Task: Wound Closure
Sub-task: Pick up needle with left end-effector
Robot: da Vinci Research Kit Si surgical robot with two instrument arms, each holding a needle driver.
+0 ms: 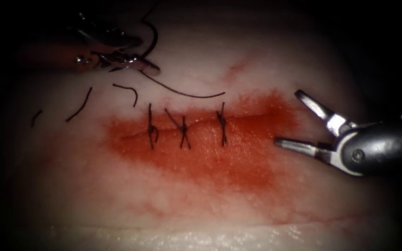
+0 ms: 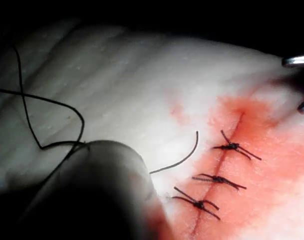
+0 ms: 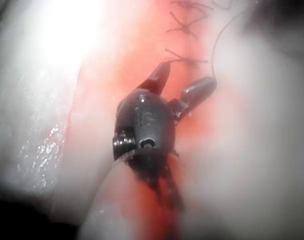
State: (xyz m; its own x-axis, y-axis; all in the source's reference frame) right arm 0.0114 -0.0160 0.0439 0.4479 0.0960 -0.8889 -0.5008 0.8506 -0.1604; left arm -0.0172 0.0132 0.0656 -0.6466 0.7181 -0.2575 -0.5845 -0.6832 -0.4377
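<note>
Currently left tool [image 1: 131, 62] clenched on thread [image 1: 182, 93] near needle [image 1: 152, 37], which arcs just above its tip, clear of tissue [image 1: 201, 204]. Right tool [image 1: 289, 118] released, holding nothing, jaws straddling right end of cut [image 1: 257, 122]. Risk: slack thread trailing toward nearest stitch [image 1: 222, 125] could snag; needle may swing loose.

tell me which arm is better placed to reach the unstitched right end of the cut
Right, likely: the right tool's open, empty fingers sit at the cut's right end; the left tool, far upper-left, holds thread.
</note>
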